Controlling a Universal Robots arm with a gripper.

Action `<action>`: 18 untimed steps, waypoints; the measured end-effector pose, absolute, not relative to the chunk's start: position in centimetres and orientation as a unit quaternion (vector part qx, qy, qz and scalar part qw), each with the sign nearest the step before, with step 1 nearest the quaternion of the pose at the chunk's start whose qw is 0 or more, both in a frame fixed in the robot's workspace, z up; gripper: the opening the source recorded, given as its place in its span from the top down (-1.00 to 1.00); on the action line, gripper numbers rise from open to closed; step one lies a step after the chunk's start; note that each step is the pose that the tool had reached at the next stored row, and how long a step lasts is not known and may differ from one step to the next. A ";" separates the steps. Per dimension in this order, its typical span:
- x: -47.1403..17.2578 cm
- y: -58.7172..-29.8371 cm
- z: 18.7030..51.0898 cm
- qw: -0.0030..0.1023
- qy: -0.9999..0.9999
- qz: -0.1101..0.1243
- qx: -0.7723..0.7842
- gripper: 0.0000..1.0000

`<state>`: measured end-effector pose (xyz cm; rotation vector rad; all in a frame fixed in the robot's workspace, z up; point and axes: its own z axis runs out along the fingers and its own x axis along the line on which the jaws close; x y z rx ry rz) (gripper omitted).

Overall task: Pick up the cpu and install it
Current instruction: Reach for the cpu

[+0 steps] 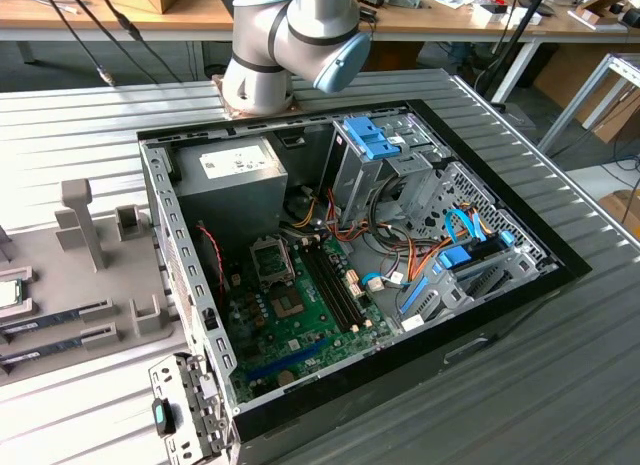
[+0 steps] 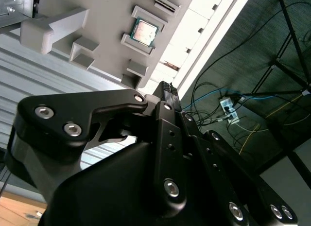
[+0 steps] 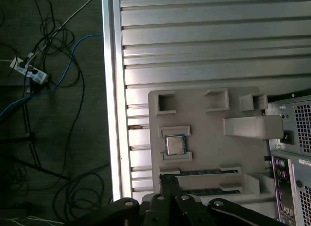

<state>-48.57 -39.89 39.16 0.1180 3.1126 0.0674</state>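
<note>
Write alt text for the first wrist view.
The cpu sits in a slot of a grey holder on a ribbed metal table, the black tool near but not touching it. A computer case stands beside the holder.

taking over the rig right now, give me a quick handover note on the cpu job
Pincer: hangs above the grey tray, apart from the cpu and not holding it.
Cpu: lies flat in its slot on the tray, next to the memory sticks, outside the computer case.
Socket on the green board inside the case looks empty.
Done: nothing of the job shows yet.
Left: both the pick-up and the install.
</note>
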 end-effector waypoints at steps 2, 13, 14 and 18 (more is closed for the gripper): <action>-48.6 -39.9 39.2 0.013 0.999 0.022 0.038 0.79; -49.0 -39.9 39.1 0.013 0.999 0.022 0.038 0.79; -49.0 -39.9 39.1 0.013 0.999 0.022 0.038 0.79; -49.2 -39.9 39.1 0.013 0.999 0.022 0.038 0.79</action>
